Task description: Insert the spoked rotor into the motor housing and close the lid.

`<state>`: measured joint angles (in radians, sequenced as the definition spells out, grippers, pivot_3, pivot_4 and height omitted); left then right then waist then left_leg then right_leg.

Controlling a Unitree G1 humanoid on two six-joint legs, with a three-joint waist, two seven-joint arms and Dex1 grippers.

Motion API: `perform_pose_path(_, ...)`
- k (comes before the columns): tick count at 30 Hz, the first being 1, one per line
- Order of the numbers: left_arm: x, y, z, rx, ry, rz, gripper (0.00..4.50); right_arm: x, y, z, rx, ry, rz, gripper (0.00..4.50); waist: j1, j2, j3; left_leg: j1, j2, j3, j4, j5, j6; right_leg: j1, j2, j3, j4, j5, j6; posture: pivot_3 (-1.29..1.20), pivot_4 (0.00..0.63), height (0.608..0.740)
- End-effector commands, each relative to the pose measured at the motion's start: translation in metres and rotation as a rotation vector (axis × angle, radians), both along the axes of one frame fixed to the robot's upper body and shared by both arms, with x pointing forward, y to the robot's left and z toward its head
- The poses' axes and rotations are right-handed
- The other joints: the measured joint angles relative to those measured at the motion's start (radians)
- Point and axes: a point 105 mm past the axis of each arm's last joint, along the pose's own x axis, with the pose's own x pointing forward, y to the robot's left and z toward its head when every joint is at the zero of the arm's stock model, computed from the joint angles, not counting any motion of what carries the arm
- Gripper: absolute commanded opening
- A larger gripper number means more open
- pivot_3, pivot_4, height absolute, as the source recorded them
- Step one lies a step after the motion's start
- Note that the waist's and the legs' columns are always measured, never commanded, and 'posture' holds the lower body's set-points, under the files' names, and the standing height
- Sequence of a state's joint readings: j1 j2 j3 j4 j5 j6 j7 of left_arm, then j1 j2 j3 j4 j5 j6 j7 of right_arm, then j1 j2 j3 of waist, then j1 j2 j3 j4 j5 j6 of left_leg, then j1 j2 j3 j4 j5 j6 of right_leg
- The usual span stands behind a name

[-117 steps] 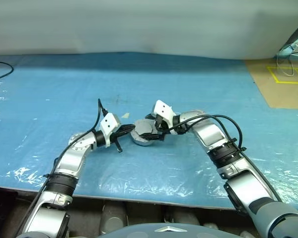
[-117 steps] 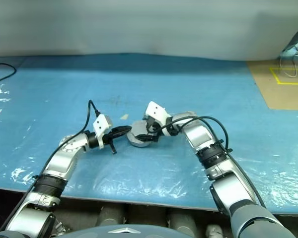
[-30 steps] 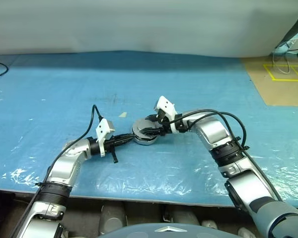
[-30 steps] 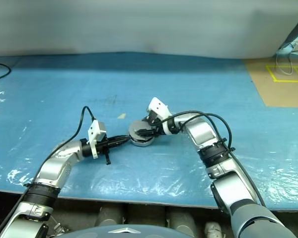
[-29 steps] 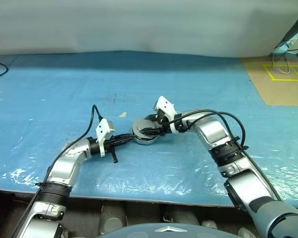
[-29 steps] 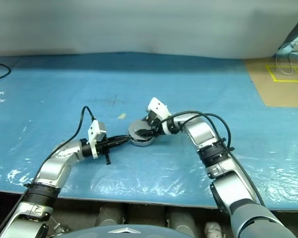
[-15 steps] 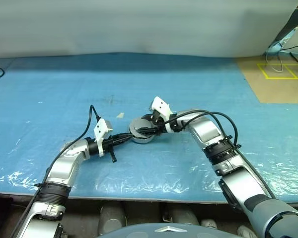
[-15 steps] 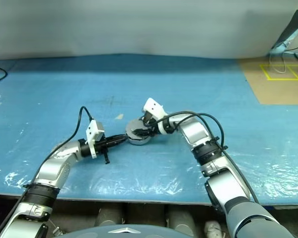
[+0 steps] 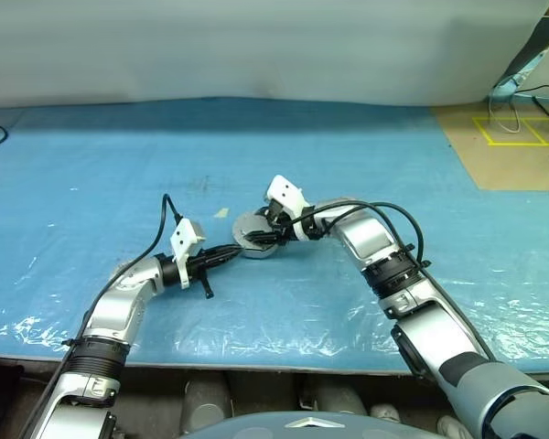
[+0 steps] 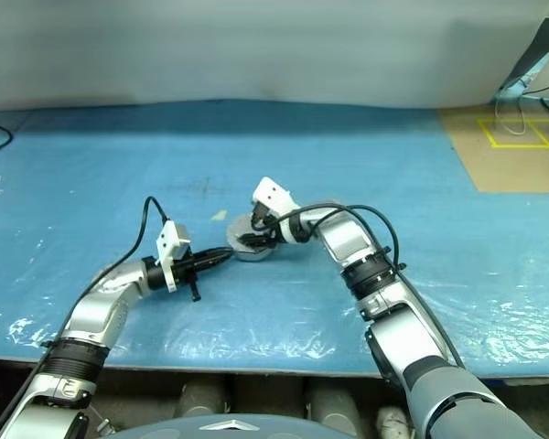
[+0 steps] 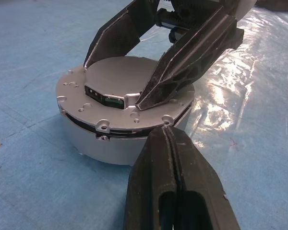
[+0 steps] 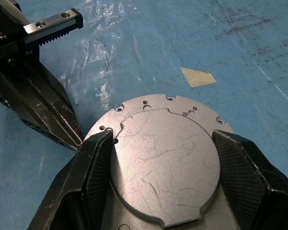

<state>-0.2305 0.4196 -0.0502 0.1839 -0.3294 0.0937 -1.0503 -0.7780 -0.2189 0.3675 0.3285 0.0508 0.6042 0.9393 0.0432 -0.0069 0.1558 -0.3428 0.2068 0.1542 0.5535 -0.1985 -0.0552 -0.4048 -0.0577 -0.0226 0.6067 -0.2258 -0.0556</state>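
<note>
Covering the tabletop, the blue plastic sheet (image 9: 366,165) bears the round silver motor housing (image 11: 110,143), its flat silver-grey lid (image 12: 165,160) now down. Gripping that lid wide-jawed, the right gripper (image 12: 165,158) has edged leftward; the left gripper (image 11: 170,139), closed and empty, touches the rim. Closing looks nearly finished.

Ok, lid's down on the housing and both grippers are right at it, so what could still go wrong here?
The lid shows a thin dark gap above the motor housing along its near edge, so it may not be fully seated. The right gripper grips the lid's raised centre between its jaws; pulling away skewed could drag or tilt it. The shut left gripper has its tip at the lid's rim; a nudge might slide the whole unit on the slick blue plastic sheet.
</note>
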Motion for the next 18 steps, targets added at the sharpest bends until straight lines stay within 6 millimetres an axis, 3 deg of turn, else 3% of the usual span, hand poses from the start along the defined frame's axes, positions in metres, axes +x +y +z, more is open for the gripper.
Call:
perform_pose_path(1, -0.001, -0.011, 0.011, -0.011, -0.041, -0.033, 0.0, -0.01, 0.01, -0.018, -0.052, 0.071, 0.04, 2.93, 0.0, 0.0, 0.0, 0.0, 0.0, 0.0, 0.0, 0.0, 0.0, 0.0, 0.0, 0.0, 0.0, 0.0, 0.0, 0.0, 0.15, 0.74)
perform_pose_path(12, -0.006, -0.007, 0.017, -0.016, -0.027, -0.042, 0.0, 0.0, -0.003, -0.053, -0.134, 0.065, -0.073, 2.93, -0.007, 0.0, 0.0, 0.007, 0.0, 0.0, -0.004, -0.001, 0.001, 0.004, 0.0, 0.002, 0.001, -0.002, 0.003, 0.0, 0.15, 0.74)
perform_pose_path(18, -0.014, 0.001, 0.04, -0.046, -0.027, -0.08, 0.0, -0.003, -0.01, -0.059, -0.145, 0.071, -0.071, 2.93, -0.013, 0.0, -0.001, 0.01, 0.0, 0.0, -0.011, -0.001, 0.001, 0.004, 0.001, 0.003, 0.001, -0.004, 0.006, 0.0, 0.15, 0.74)
